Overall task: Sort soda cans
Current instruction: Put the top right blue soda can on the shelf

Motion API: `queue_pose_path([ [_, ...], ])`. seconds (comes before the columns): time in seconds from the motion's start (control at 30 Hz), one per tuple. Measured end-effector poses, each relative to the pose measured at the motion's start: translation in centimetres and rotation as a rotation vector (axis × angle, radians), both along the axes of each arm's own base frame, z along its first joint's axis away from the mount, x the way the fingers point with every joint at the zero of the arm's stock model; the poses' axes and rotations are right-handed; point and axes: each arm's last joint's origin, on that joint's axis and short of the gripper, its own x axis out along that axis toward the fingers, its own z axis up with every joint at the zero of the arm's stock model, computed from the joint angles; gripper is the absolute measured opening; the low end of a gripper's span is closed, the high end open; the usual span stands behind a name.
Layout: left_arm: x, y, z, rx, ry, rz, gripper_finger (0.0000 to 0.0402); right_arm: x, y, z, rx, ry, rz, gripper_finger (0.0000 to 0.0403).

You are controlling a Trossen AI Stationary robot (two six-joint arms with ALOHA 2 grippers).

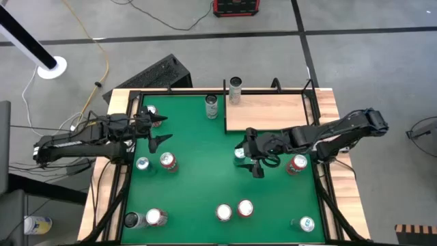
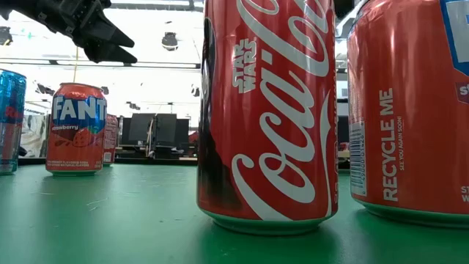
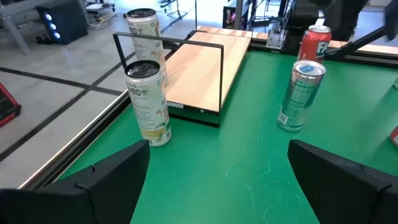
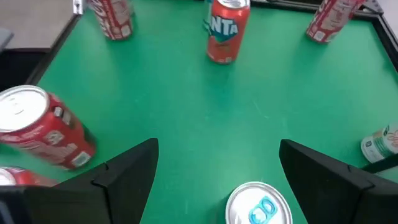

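Note:
Several soda cans stand upright on their bases on the green mat (image 1: 205,171). My right gripper (image 1: 251,152) (image 4: 217,149) is open above the mat's middle. A can with a blue tab (image 4: 258,205) (image 1: 240,153) stands just below and between its fingers, apart from them. Ahead of it are an orange Fanta can (image 4: 225,28) and a red can (image 4: 46,127). My left gripper (image 1: 164,131) (image 3: 219,146) is open at the mat's left, held above it. It faces a pale can (image 3: 149,102) and a silver can (image 3: 300,93).
A wooden board (image 1: 266,109) in a black wire frame lies at the far right and bears a pale can (image 1: 235,89). Two red cans (image 2: 267,117) (image 2: 410,110) stand at the near edge. Other cans stand at the near left (image 1: 156,217) and near right (image 1: 306,223).

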Motion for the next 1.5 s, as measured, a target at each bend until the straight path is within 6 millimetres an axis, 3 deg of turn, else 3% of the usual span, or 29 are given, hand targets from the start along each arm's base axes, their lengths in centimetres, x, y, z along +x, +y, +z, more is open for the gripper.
queue_pose_path([
  [0.33, 0.0, 0.0, -0.1, -0.002, 0.015, -0.004, 0.0368, 1.5, -0.7, -0.8, -0.005, 0.008, -0.104, 0.0354],
  [0.6, -0.1, 0.0, -0.3, -0.018, 0.03, -0.008, 0.0368, 2.3, -0.5, -2.9, -0.088, 0.074, -0.208, 0.0344],
  [0.73, -0.1, -0.1, -0.5, -0.026, 0.048, -0.015, 0.0368, 1.9, -0.5, -3.6, -0.081, 0.055, -0.214, 0.0338],
  [0.9, -0.1, -0.1, -0.6, -0.036, 0.053, -0.019, 0.0368, -0.6, -1.2, -5.5, -0.062, 0.008, -0.259, 0.033],
  [1.03, -0.1, -0.1, -0.6, -0.039, 0.052, -0.017, 0.0368, -2.0, -1.8, -6.8, 0.014, -0.125, -0.29, 0.033],
  [1.5, -0.2, -0.1, -0.7, -0.046, 0.063, -0.017, 0.0368, -2.1, -1.7, -7.6, 0.037, -0.163, -0.269, 0.0332],
])
